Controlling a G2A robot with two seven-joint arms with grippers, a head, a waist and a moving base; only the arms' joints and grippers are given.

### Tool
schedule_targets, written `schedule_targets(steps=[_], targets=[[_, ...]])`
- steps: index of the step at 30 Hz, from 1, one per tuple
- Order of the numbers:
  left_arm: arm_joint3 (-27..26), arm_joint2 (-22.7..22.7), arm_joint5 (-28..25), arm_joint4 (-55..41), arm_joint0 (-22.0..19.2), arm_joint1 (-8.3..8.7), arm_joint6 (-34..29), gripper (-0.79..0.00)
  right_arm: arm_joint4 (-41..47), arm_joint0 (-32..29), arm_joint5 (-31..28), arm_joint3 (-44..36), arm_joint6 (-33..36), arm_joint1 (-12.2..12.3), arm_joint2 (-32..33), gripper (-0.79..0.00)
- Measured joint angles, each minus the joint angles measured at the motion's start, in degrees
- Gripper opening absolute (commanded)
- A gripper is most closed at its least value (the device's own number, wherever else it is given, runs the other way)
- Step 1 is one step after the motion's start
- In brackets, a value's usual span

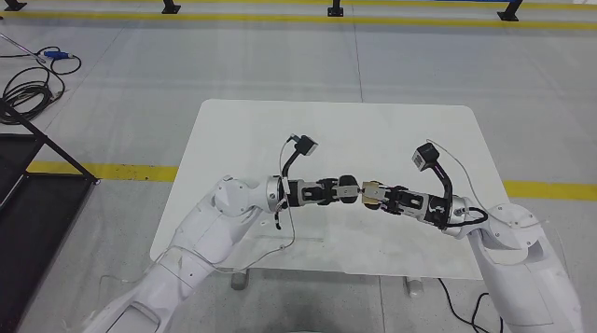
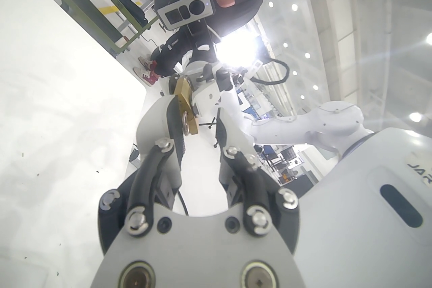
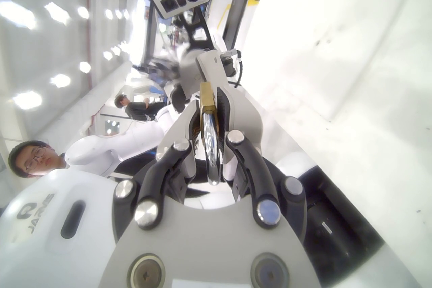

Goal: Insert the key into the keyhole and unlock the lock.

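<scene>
Right gripper [image 3: 212, 100]: closed on the lock [image 3: 206, 100], clamped across the flat brass sides, shackle [image 3: 211, 140] pointing back toward the wrist. Probably held that way to leave the far end free for the other arm.
Left gripper [image 2: 201, 110]: fingers apart, nothing clamped. Neither pad [image 2: 177, 124] lies against the brass body.
Lock: held in the air over the middle of the counter [image 1: 280, 128], between the two grippers set nose to nose.
Keyhole end [image 2: 185, 124]: turned toward the left gripper and roughly in line with it. Key in it or not — cannot tell.
Step, as judged: insertion or the turn — hard to say which. Right arm likely serving as a vice, giving any twist something to work against.
Risk: brass slipping round in the pads under a turning load.
</scene>
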Motion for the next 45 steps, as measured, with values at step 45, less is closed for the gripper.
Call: schedule_targets(steps=[45], targets=[[0.53, 1.79, -5.09, 5.94, -1.84, 0.30, 0.95, -0.785, 0.01, 0.00, -0.01, 0.00, 0.00, 0.00, 0.00, -0.785]])
